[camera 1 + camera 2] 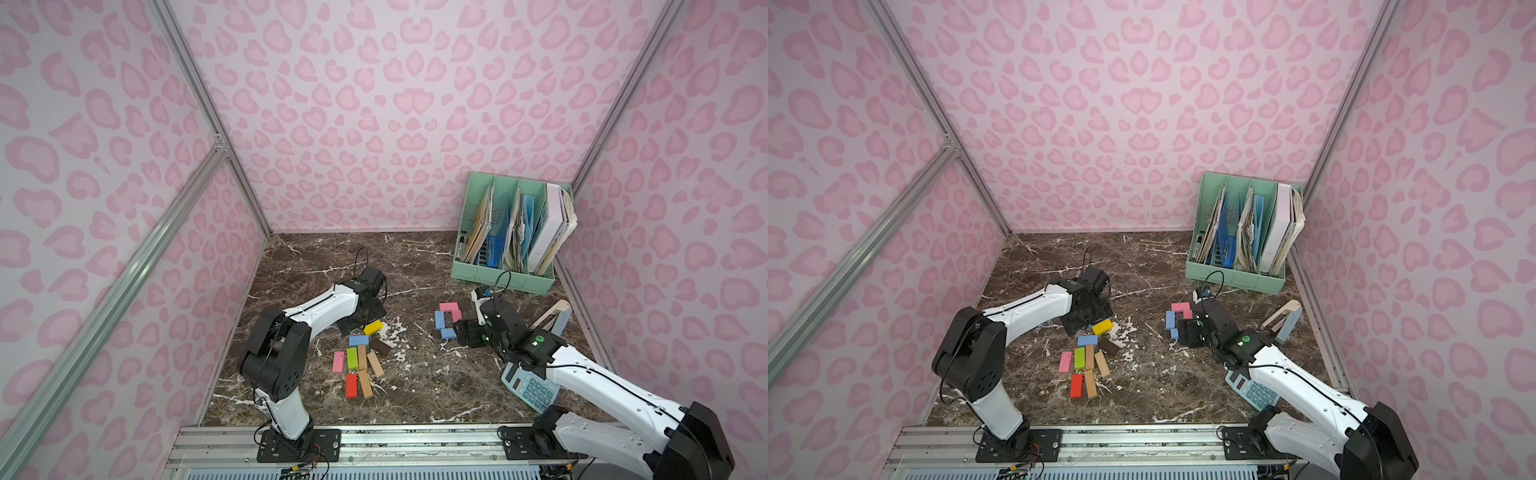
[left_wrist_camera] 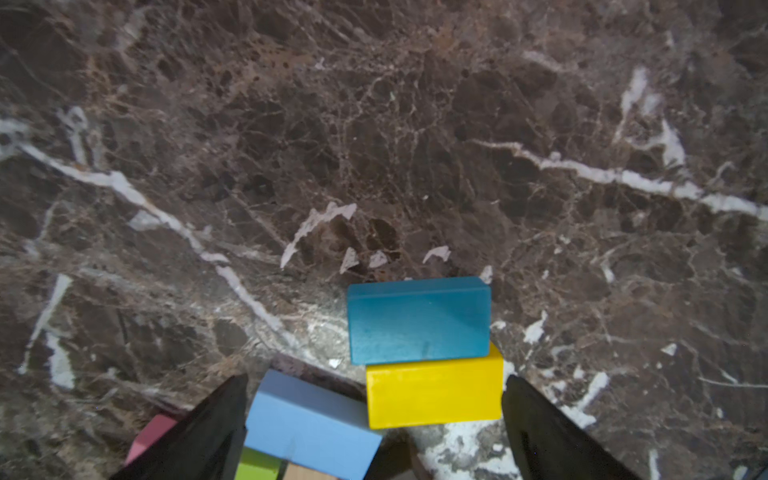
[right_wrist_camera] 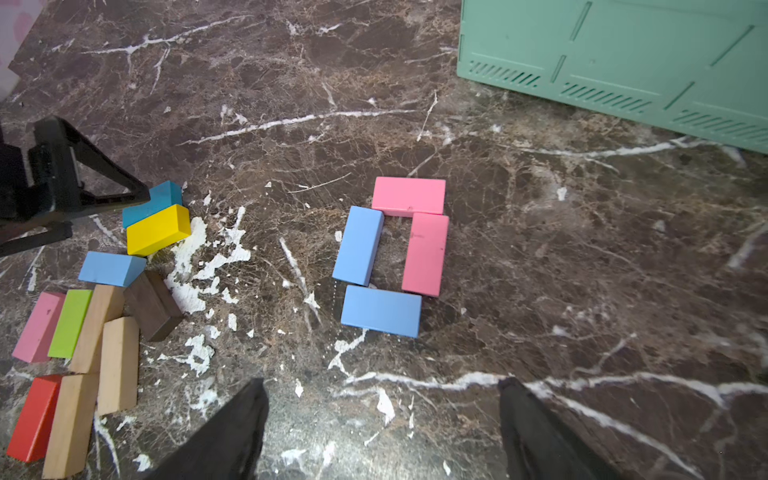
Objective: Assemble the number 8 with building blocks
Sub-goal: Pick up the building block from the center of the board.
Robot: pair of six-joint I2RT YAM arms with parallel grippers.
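Though four pink and blue blocks (image 1: 449,306) close one loop (image 3: 426,253) right of centre, left gripper (image 2: 374,380) and right gripper (image 3: 380,382) gape empty, and the second loop is unbuilt.

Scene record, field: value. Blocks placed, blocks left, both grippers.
placed: two pink blocks and two blue blocks, lying as one rectangular loop
unplaced: pile of ten loose blocks
left gripper: open, at the pile, over the yellow block
right gripper: open, empty, near the loop
clutter: calculator, file rack
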